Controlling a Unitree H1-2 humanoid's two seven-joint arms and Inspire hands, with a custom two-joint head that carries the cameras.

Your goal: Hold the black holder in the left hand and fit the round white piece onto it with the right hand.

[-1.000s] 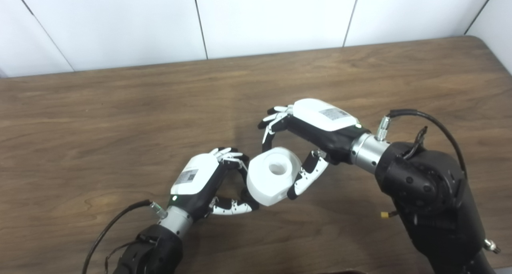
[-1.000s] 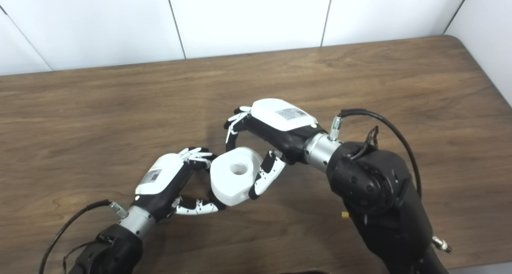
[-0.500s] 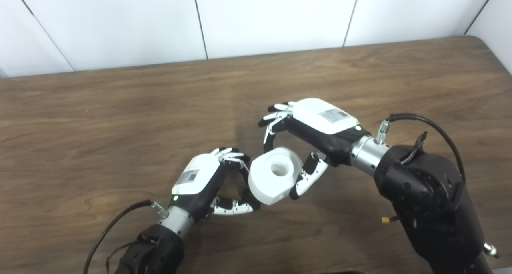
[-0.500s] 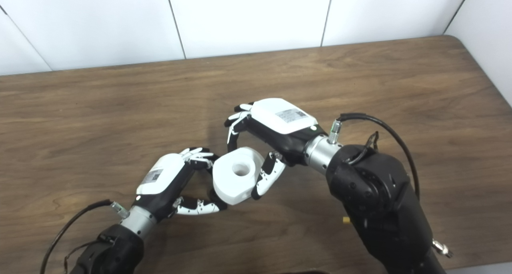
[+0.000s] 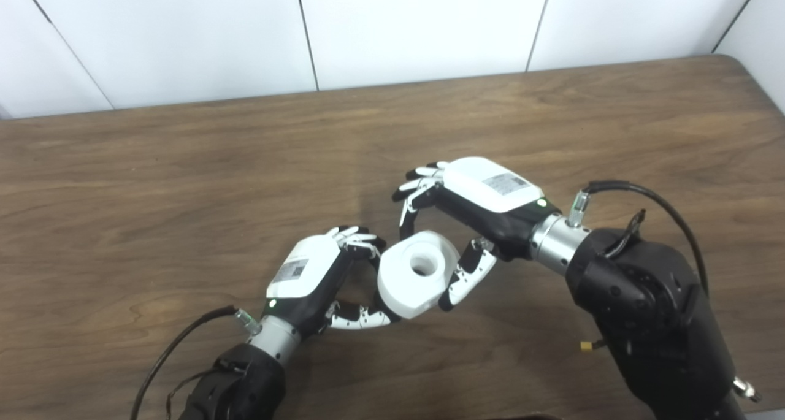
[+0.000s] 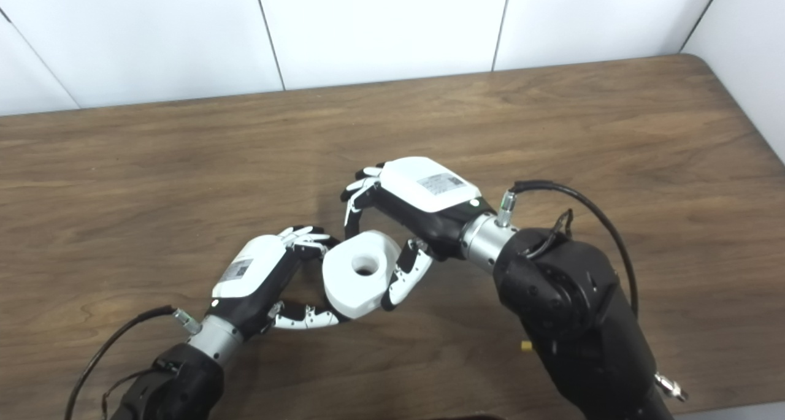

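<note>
The round white piece (image 5: 409,284), a thick disc with a hole in its middle, hangs above the table between my two hands. My right hand (image 5: 475,202) is shut on it, fingers over its far edge and thumb on its near right side. My left hand (image 5: 306,276) is curled against the piece's left side, fingers above and thumb below. The black holder is almost wholly hidden behind the white piece and the left fingers; only a dark sliver shows inside that grasp. The white piece presses against the left hand's grasp.
The brown wooden table (image 5: 184,162) stretches all around the hands, and a white panelled wall (image 5: 417,21) stands behind its far edge. The table's right corner (image 6: 705,61) is rounded. Cables loop off both forearms.
My right hand has shifted a little left and down, carrying the white piece closer into the left hand. The left hand has barely moved.
</note>
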